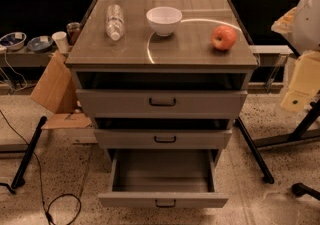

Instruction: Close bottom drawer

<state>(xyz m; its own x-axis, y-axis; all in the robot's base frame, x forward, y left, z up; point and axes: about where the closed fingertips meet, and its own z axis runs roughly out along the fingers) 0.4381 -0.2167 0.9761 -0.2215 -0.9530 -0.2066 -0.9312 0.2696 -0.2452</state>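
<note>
The grey cabinet (125, 54) stands in the middle of the view with three drawers. The bottom drawer (162, 200) is pulled far out toward me; its shallow grey tray is empty and its small black handle (165, 203) faces me. The middle drawer (162, 139) and the top drawer (161, 102) sit only slightly out. My gripper (298, 89) is at the right edge, pale cream and white, raised higher than the cabinet top and well to the right of the cabinet, not touching it.
On the cabinet top lie a water bottle (114, 21), a white bowl (164, 20) and a red apple (223, 37). Cardboard (55, 86) leans at the left. Black stand legs (255, 151) and a cable loop (60, 204) lie on the speckled floor.
</note>
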